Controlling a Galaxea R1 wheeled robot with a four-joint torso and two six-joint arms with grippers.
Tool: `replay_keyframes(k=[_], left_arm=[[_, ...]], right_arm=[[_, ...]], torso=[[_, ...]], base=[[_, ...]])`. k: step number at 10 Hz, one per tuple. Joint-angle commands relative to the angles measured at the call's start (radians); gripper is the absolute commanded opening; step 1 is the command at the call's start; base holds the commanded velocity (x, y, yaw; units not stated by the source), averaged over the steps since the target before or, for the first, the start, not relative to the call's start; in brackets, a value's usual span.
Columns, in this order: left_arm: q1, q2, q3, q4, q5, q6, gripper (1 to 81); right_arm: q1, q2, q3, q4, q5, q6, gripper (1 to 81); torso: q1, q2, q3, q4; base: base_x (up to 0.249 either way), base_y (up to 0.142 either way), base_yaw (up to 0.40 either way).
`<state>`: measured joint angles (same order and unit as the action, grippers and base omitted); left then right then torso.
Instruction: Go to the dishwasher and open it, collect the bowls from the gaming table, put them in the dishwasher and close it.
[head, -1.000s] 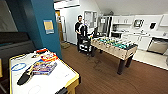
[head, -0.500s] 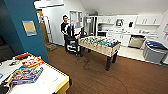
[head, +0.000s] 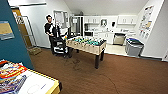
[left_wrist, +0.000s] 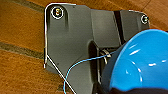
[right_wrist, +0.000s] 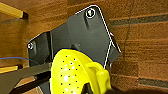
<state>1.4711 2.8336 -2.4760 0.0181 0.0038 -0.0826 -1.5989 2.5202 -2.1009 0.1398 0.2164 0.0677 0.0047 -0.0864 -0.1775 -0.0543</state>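
Blue bowl (left_wrist: 140, 62) sits right at my left wrist, yellow bowl (right_wrist: 75, 72) at my right, but I can't tell either grip. Dishwasher (head: 119, 39) at one o'clock, gaming table (head: 37, 86) at seven o'clock.

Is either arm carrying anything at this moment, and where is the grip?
The left wrist view shows the blue bowl, the right wrist view the yellow bowl, each close against its end effector. Both look carried, seemingly near the rim, but the contact itself is hidden.

foosball table (head: 86, 45) ahead, dishwasher (head: 119, 39) behind
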Motion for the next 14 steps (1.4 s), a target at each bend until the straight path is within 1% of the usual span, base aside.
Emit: replay_keyframes(k=[1,10,11,14], left_arm=[[-0.047,-0.006,0.006,0.005,0.061,0.001,1.0],[-0.047,0.000,0.006,0.003,0.068,0.006,1.0],[-0.047,-0.002,0.006,0.002,0.067,0.006,1.0],[-0.042,-0.006,0.009,0.002,0.065,0.006,1.0]], right_arm=[[0.027,-0.033,0.006,-0.016,-0.052,-0.005,1.0],[0.026,-0.009,-0.024,-0.017,-0.052,-0.008,1.0],[0.027,-0.009,-0.024,-0.017,-0.052,-0.008,1.0],[0.029,-0.009,-0.024,-0.017,-0.052,-0.008,1.0]], torso=[[0.000,0.000,0.000,0.000],[0.000,0.000,0.000,0.000],[0.000,0.000,0.000,0.000],[0.000,0.000,0.000,0.000]], base=[[0.000,0.000,-0.384],[0.000,0.000,-0.383],[0.000,0.000,-0.239],[0.097,0.000,0.000]])
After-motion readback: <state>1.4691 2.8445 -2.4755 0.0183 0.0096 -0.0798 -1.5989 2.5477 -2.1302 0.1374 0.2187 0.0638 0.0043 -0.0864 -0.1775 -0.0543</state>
